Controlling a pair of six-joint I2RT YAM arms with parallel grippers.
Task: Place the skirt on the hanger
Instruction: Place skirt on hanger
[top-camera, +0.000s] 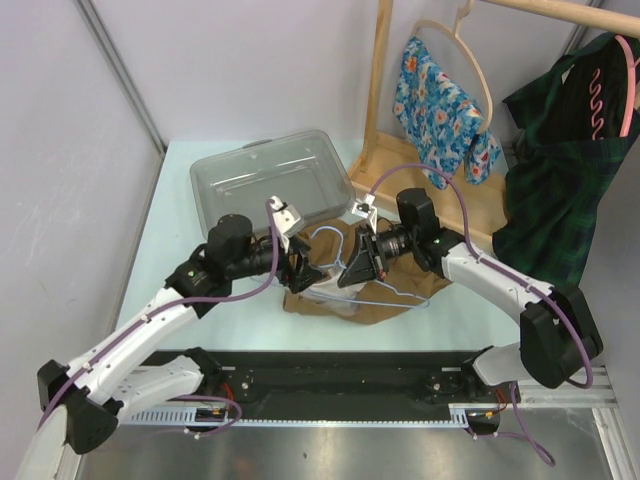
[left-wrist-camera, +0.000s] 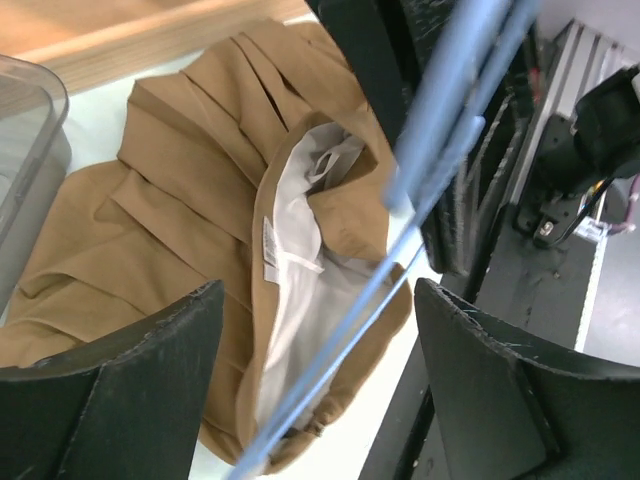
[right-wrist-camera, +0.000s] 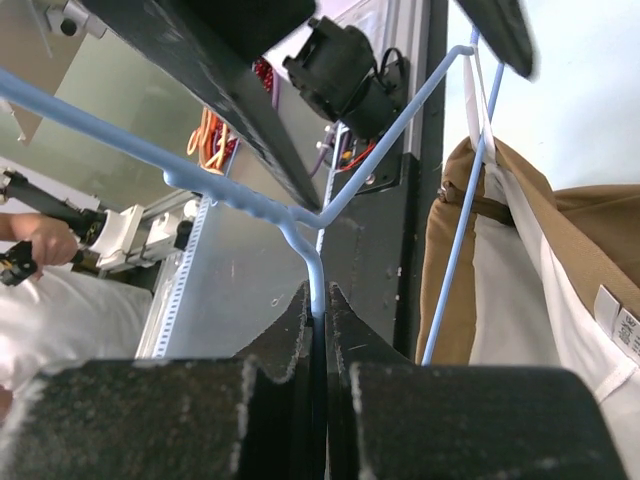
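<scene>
Black rail (top-camera: 330, 385) carrying both arm bases ran along the lower edge of the overhead frame, and from it the arms reached up to meet at the centre.

On the right of centre, the right pincer (right-wrist-camera: 318, 300) was clamped tight on the thin neck of the light blue wire hanger (right-wrist-camera: 230, 195), holding it tilted above the cloth. Left of it, the left pincer (left-wrist-camera: 315, 380) stood wide and held nothing. It hovered over the open waistband, and a hanger wire crossed the gap between its fingers (left-wrist-camera: 120, 390) without being gripped.

Beneath both lay the tan pleated skirt with white lining (left-wrist-camera: 190, 190), crumpled on the pale green tabletop (top-camera: 180, 240) but with one white loop already hooked over the hanger.

Further up sat a clear plastic bin (top-camera: 270, 175). Beyond it, in the upper right, a wooden rack (top-camera: 378, 90) carried a floral garment (top-camera: 435, 100) and a dark green plaid garment (top-camera: 560, 190).

The step in hand appeared to be getting the waistband onto the hanger. The next move likely called for the left pincer to close on the hanger near its neck and the right to let go.
</scene>
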